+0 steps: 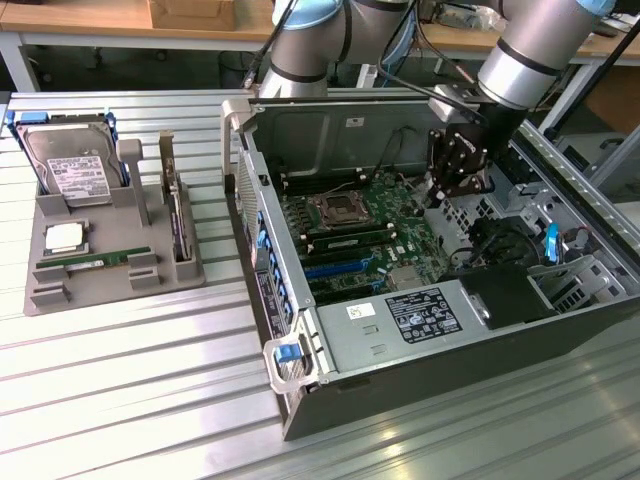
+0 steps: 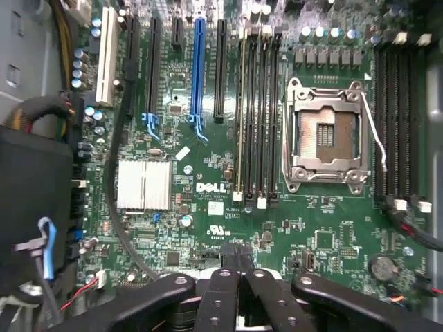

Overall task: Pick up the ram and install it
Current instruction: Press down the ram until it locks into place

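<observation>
Hovering inside the open case [image 1: 300,330], my gripper [image 1: 458,170] hangs over the green board [image 2: 228,200], toward the case's far side. In the wrist view my two black fingers [image 2: 223,290] sit pressed together at the middle, with nothing between them, above the board's edge near the DELL print.

Below me the board shows an empty silver socket [image 2: 325,135] with long black slots [image 2: 257,111] on both sides of it, a blue slot [image 2: 199,69], a white slot [image 2: 106,55] and a ribbed silver heatsink [image 2: 143,185].

The ram [image 1: 92,262] is well apart from me, outside the case. It lies flat along the near edge of a grey tray [image 1: 50,215] on the ribbed metal table [image 1: 130,400], at the exterior view's left. On the same tray, a drive [image 1: 68,165] stands at the far corner and a square chip [image 1: 66,236] lies between the drive and the ram.
</observation>
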Controlling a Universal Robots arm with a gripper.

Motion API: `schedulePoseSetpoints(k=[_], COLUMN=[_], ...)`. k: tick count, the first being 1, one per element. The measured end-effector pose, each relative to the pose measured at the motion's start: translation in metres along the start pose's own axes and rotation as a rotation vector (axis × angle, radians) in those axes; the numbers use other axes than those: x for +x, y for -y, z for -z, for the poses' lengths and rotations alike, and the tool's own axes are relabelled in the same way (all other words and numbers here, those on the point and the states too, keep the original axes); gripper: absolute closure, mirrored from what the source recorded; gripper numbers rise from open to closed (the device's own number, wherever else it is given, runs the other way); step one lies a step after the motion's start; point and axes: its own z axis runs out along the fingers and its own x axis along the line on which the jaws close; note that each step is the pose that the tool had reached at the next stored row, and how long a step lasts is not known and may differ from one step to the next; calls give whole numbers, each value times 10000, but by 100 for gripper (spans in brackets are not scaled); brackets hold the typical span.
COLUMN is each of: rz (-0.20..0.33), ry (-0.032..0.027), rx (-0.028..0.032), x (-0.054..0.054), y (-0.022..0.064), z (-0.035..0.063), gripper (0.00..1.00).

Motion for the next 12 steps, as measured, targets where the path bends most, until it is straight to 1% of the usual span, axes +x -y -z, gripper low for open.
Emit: schedulePoseSetpoints(k=[1,2,4,5,6,12], rz=[0,5,5,2,-3,-3], ry=[-1,32,34,24,19,19], rx=[0,1,5,240,435,436], x=[2,2,2,2,2,2], y=[-10,-14,-14,-13,-14,-15], z=[73,98,98,97,95,95], gripper=[90,90,90,90,90,90])
